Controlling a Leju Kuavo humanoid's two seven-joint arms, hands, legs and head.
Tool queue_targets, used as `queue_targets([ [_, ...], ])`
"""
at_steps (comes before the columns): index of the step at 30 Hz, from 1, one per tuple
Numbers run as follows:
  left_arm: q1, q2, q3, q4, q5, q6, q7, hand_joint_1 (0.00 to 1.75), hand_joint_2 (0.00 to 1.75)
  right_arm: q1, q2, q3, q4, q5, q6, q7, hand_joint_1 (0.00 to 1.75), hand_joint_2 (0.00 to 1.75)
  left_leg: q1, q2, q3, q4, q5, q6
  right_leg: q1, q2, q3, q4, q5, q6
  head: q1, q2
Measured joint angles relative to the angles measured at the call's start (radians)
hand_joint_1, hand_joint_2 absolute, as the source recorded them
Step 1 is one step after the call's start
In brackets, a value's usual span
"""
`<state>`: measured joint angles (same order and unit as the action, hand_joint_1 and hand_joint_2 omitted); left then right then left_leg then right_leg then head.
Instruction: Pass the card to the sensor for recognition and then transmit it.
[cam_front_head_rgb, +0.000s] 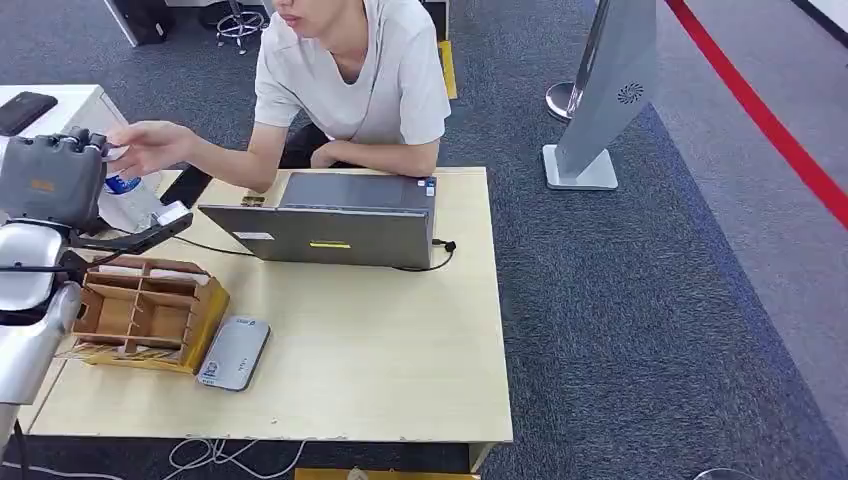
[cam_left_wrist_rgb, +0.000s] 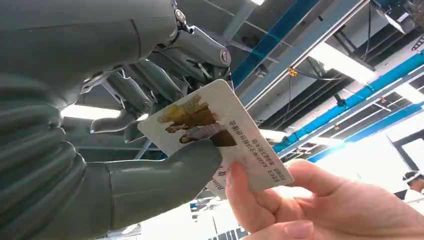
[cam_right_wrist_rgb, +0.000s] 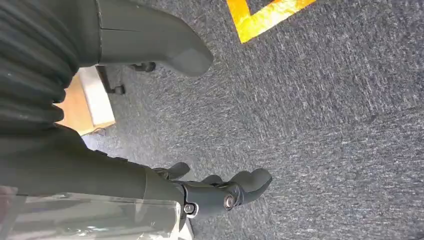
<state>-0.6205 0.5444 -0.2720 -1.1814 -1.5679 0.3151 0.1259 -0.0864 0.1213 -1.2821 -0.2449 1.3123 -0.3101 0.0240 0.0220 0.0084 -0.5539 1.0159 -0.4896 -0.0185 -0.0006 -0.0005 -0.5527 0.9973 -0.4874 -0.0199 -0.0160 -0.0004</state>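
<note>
In the head view, the left hand (cam_front_head_rgb: 55, 170) was raised beside the table (cam_front_head_rgb: 400, 350), meeting a person's hand (cam_front_head_rgb: 150, 145). The left wrist view showed its thumb and fingers (cam_left_wrist_rgb: 150, 80) pinching the card (cam_left_wrist_rgb: 220, 135), which the person's hand also gripped. In the right wrist view, the right hand (cam_right_wrist_rgb: 200, 125) hung over carpet (cam_right_wrist_rgb: 325, 125), fingers apart, holding nothing.

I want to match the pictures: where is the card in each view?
Head view: far left, card likely the white sliver between left hand and person's hand.
Left wrist view: centre, held by both.
Right wrist view: not in it.
Shared landmark: person's hand.
</note>
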Motion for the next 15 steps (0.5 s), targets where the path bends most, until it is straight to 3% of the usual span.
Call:
queue_targets([
  [15,0.0,0.0,-0.001,0.0,0.0,0.0,0.001,1.75,1.75,0.0,0.0,0.0,0.0,0.001,0.002,0.006,0.0,1.75,0.0,0.0,0.0,0.0,0.0,0.0,0.0,0.0,0.0,0.0,0.0,0.0,0.0,0.0],
])
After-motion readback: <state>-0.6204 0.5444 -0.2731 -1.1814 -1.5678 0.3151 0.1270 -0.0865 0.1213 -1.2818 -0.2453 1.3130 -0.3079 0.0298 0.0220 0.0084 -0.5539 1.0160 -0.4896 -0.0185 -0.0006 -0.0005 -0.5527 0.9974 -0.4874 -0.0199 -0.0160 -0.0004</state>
